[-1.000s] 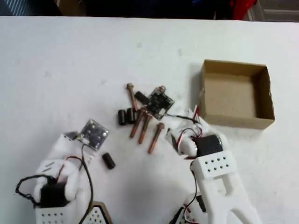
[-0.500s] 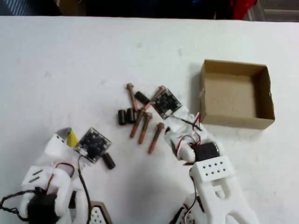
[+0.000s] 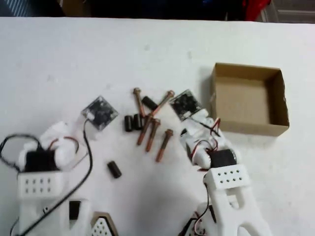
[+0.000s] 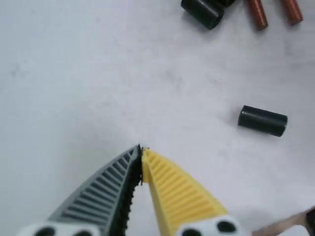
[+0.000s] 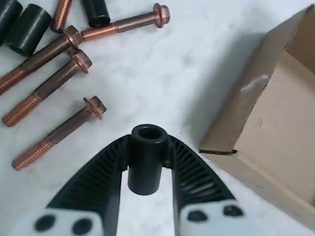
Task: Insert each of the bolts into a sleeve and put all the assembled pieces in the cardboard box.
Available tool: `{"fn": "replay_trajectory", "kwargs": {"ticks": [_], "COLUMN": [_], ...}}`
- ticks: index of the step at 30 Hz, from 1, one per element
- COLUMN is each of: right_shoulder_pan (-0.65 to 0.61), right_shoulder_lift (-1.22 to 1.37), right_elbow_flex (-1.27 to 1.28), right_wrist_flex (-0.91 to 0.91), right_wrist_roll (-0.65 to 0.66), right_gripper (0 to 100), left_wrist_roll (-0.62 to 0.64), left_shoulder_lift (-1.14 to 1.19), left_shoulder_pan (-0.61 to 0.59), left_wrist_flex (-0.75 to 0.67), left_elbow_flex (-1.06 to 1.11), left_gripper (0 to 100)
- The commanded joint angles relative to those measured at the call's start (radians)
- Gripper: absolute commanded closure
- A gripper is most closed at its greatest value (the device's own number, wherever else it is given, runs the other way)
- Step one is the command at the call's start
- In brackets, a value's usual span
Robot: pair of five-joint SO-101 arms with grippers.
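Observation:
Several copper bolts (image 3: 153, 132) lie in a loose pile at the table's middle, with black sleeves (image 3: 133, 122) among them. My right gripper (image 5: 146, 140) is shut on a black sleeve (image 5: 146, 164), held upright between the pile and the cardboard box (image 5: 275, 123). The nearest bolt (image 5: 59, 132) lies just beside it. My left gripper (image 4: 141, 150) is shut with nothing in it, low over bare table. A lone black sleeve (image 4: 262, 120) lies a short way from its tips. The open box (image 3: 251, 98) stands at the right, nothing visible inside.
The left arm (image 3: 44, 157) stands at the near left and the right arm (image 3: 219, 164) at the near middle-right, close to the box's near corner. The lone sleeve (image 3: 114, 169) lies between the two arms. The table's far strip is bare white.
My right gripper has shifted right, from over the bolt pile towards the box, with the sleeve in it. My left arm has swung forward, its gripper now farther from the near edge.

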Motion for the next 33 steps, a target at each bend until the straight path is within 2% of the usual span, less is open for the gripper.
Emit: {"fn": "replay_trajectory", "kwargs": {"ticks": [1,5,9,14,25,33], "right_shoulder_pan": [0.028,0.038,0.048,0.120,0.127,0.128], "right_shoulder_lift": [-0.024,-0.024,-0.024,-0.024,-0.024,-0.025], "right_elbow_flex": [-0.011,0.005,0.046,0.044,0.048,0.048], "right_wrist_flex": [-0.025,-0.048,-0.114,-0.124,-0.124,-0.124], "right_wrist_roll": [-0.041,-0.044,-0.038,-0.046,-0.046,-0.046], "right_gripper": [98.1,98.1,98.1,98.1,98.1,98.1], "left_wrist_roll": [0.026,0.129,0.172,0.232,0.258,0.258], "left_shoulder_lift": [0.111,0.206,0.300,0.453,0.803,0.974], "left_shoulder_pan": [0.105,0.193,0.282,0.364,0.401,0.400], "left_wrist_flex": [-0.005,-0.005,-0.006,-0.025,-0.132,-0.170], "left_elbow_flex": [-0.097,-0.173,-0.232,-0.311,-0.462,-0.552], "left_gripper": [97,97,97,97,97,97]}}
